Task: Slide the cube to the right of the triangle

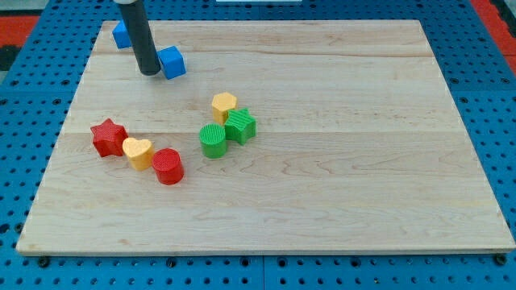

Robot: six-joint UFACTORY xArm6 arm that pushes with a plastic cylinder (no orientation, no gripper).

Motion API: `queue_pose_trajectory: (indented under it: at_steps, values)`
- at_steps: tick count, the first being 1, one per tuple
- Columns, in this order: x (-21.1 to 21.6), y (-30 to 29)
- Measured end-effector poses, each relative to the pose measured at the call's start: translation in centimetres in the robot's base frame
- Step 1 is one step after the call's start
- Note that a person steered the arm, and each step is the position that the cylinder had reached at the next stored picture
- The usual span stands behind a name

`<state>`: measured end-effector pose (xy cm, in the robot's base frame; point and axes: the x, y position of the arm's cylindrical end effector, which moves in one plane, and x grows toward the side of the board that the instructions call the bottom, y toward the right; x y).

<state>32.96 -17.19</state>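
Observation:
A blue cube (172, 62) lies near the view's top left of the wooden board (339, 161). My tip (149, 72) stands just left of the cube, touching or almost touching its left side. A second blue block (121, 35), which may be the triangle, lies further up and left near the board's corner, partly hidden behind my rod.
A yellow hexagon (224, 104), a green star (240, 126) and a green cylinder (213, 139) cluster at the board's middle left. A red star (107, 137), a yellow heart (137, 151) and a red cylinder (168, 166) lie in a row lower left.

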Motion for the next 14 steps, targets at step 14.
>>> queue_pose_trajectory:
  at_steps: [14]
  values:
    - [-6.2,-2.0]
